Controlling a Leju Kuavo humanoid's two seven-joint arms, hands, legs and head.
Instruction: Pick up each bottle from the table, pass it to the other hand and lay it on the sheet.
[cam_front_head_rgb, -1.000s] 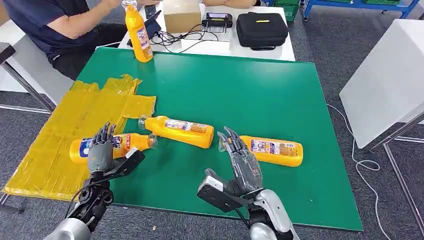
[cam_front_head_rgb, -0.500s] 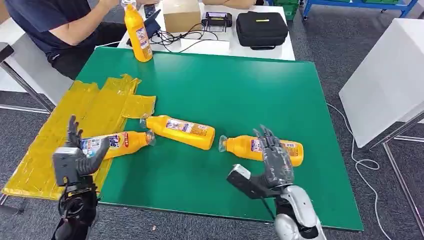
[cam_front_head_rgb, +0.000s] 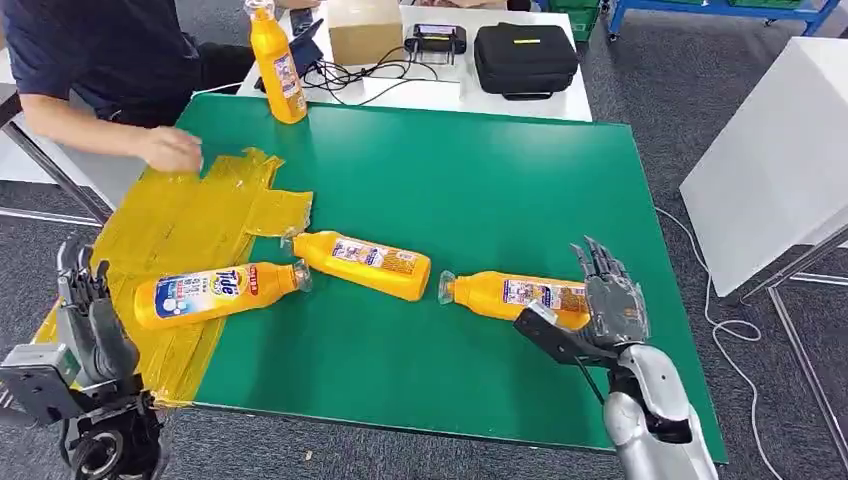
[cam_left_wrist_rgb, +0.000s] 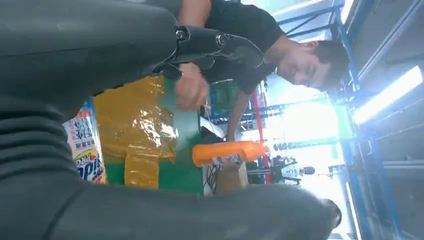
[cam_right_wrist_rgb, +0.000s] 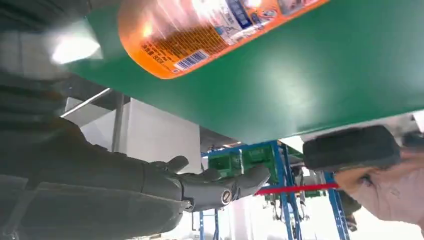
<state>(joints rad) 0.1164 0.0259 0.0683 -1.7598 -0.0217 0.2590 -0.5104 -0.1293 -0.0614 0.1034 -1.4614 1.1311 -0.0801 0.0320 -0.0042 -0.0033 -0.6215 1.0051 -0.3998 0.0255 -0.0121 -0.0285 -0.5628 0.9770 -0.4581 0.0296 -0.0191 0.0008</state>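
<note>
Left hand (cam_front_head_rgb: 85, 320) off the sheet's (cam_front_head_rgb: 180, 230) near edge, right hand (cam_front_head_rgb: 610, 300) beside the rightmost bottle (cam_front_head_rgb: 525, 297), fingers spread, empty.

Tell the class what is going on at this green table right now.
A humanoid robot is moving orange bottles onto a yellow sheet. One bottle already lies on the sheet; two more lie on the green table, and a fourth stands upright at the far edge. The right robot hand is open beside the nearest bottle; the left robot hand is open and empty. A person's hand reaches over the sheet.
</note>
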